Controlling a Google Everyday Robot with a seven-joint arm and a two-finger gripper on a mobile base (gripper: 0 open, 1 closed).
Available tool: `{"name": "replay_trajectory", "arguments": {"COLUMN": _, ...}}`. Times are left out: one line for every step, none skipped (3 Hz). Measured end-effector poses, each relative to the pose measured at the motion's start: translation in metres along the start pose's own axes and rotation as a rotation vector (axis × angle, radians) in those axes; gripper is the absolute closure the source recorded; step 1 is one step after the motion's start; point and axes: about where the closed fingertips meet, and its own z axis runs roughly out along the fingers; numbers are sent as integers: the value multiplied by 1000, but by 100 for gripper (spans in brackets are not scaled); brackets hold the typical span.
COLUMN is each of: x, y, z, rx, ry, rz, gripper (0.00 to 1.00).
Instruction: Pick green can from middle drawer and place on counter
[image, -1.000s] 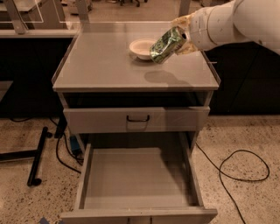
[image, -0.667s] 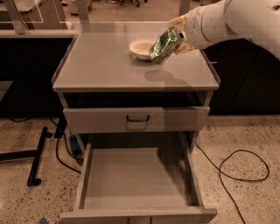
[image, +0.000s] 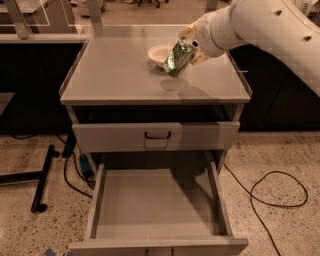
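The green can (image: 178, 58) is shiny green with pale markings and hangs tilted in the air just above the counter (image: 120, 75). My gripper (image: 192, 46) is shut on the green can's upper end, over the counter's right half, coming in from the upper right on the white arm. The can's shadow lies on the counter right below it. The middle drawer (image: 155, 205) is pulled wide open below and its flat grey floor is bare.
A small white bowl (image: 160, 53) stands on the counter just left of and behind the can. The top drawer front with a black bar handle (image: 157, 135) is shut. Black cables (image: 270, 195) lie on the speckled floor at right, a black stand base (image: 42, 175) at left.
My gripper has carried the green can slightly left and down toward the counter, closer to the bowl. The drawer has not moved.
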Motion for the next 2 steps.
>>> {"name": "replay_trajectory", "arguments": {"x": -6, "y": -1, "z": 21, "rx": -28, "ry": -2, "rz": -60, "gripper": 100}}
{"name": "replay_trajectory", "arguments": {"x": -11, "y": 0, "z": 39, "rx": -68, "ry": 13, "rz": -117, "gripper": 100}}
